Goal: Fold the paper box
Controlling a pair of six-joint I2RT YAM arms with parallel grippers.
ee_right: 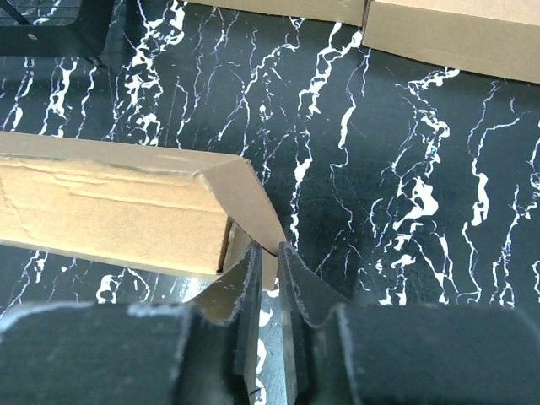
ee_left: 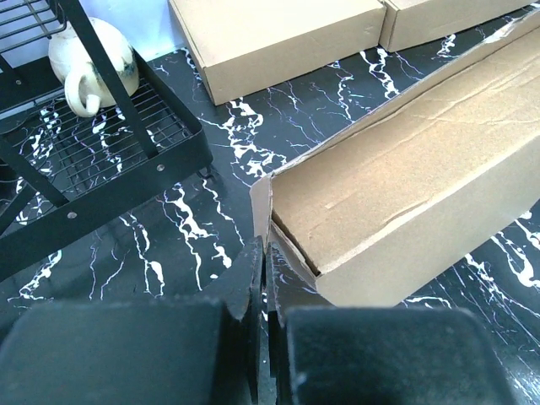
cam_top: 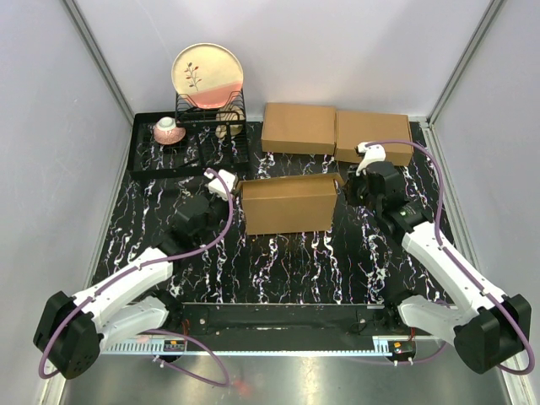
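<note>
LHS: black wire dish rack [ee_left: 101, 126] sat close beside the left arm, so swinging out that way looked risky. The left claw [ee_left: 263, 257] was fully closed, tips right at the lower edge of the left end flap [ee_left: 261, 207] of the plain brown corrugated-cardboard paper box [cam_top: 289, 205]. Couldn't tell whether it pinched that flap or only pressed on it.

Middle: the paper box lay mid-way across the black, white-veined marble-look counter [cam_top: 337, 261], between the two claws. It looked largely formed, with an open top. The left end wasn't seated; a gap showed at that corner.

RHS: right claw [ee_right: 270, 257] was narrow, with the corner of the right end flap [ee_right: 245, 202] between its fingers. I read that as a pinch on the flap.

Step, as I judged it: closing the end flaps. To do it well:
- use the left side as a brace, or the box would probably skate on the slick counter
- swing the right flap about its own crease, don't drag it
- keep the pinch near the free corner and steer it inside the end wall
- let go only once seated

The two flat brown cardboard boxes [cam_top: 337, 131] lay behind, apart from it; stay off them.
</note>
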